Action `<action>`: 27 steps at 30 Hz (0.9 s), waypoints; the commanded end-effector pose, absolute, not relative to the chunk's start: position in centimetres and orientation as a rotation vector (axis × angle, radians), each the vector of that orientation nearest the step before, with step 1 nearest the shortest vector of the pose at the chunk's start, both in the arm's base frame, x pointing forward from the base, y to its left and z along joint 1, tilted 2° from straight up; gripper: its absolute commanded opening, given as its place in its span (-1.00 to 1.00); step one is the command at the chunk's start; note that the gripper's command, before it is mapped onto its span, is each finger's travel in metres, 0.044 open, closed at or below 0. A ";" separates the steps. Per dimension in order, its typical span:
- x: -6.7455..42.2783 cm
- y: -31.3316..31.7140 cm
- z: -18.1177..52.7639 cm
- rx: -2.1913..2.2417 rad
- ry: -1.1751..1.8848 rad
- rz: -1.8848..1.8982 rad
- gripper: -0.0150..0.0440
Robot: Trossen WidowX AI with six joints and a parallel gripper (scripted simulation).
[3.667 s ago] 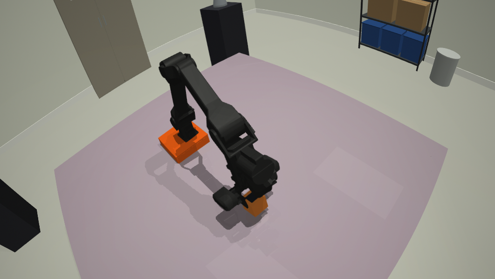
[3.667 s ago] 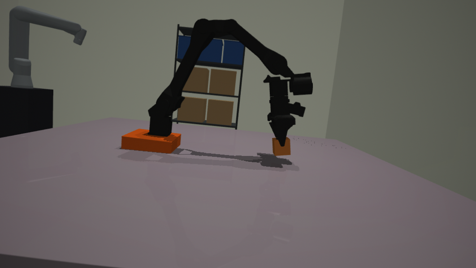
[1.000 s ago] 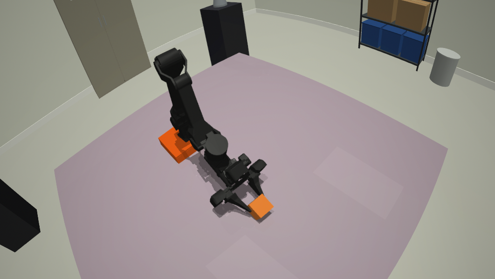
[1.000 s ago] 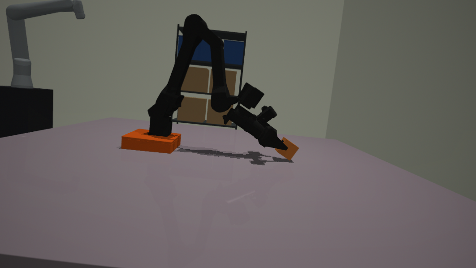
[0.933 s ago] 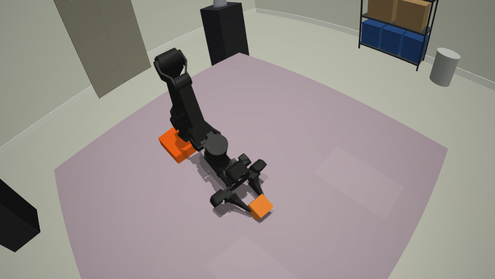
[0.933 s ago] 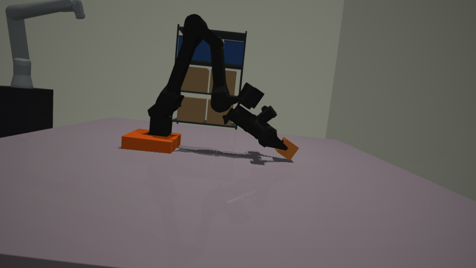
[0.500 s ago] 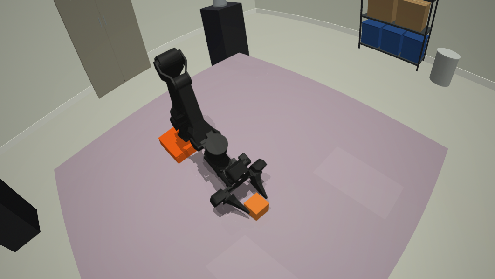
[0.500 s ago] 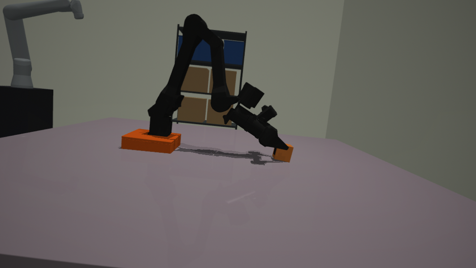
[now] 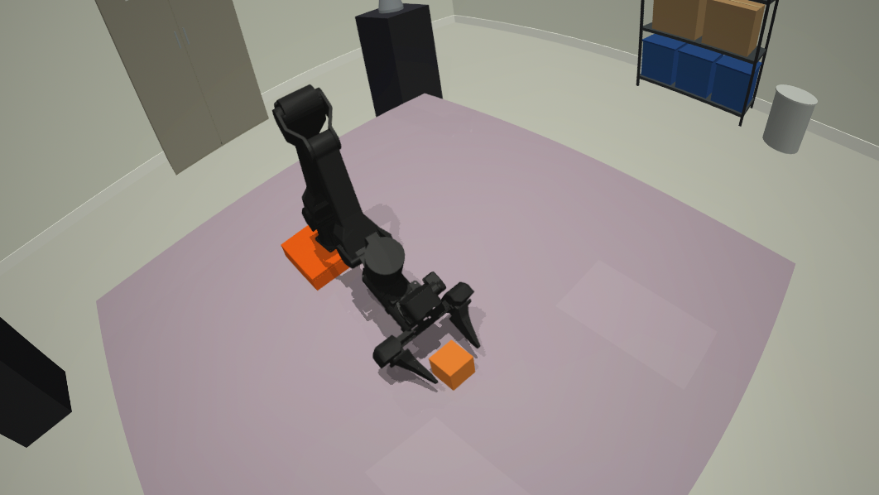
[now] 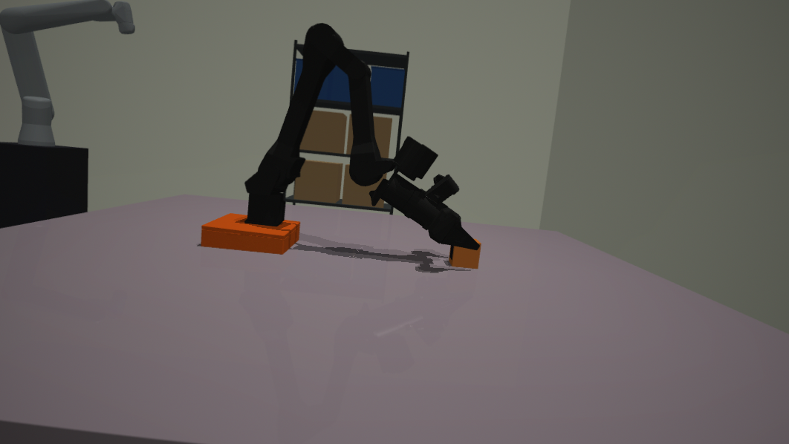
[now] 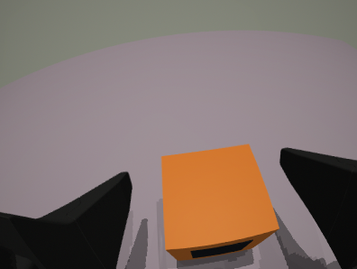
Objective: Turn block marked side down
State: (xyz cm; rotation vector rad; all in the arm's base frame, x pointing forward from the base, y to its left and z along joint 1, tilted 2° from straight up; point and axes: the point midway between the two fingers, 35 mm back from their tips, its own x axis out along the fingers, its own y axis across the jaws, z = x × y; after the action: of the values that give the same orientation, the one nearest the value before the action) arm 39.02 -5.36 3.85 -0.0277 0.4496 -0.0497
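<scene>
The black parallel-jaw gripper (image 9: 453,363) stood wide open, holding nothing. The orange cube block (image 9: 452,363) rested flat on the mauve table (image 9: 553,203) between its fingers, its dark marked side facing the gripper.

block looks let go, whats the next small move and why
Probably close the pincer on the orange block again and tip it once more. It rests flat on the table between the open fingers, but its dark marked side faces the wrist camera sideways, not down.
</scene>
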 end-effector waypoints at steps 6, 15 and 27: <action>39.0 -5.3 3.8 -0.020 0.450 -0.048 1.00; 39.0 -5.3 3.8 -0.020 0.450 -0.048 1.00; 40.2 -5.5 5.1 -0.009 0.663 -0.053 1.00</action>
State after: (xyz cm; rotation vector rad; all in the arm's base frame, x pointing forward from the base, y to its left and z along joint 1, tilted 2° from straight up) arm 39.52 -5.36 3.56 -0.0139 0.5579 -0.0450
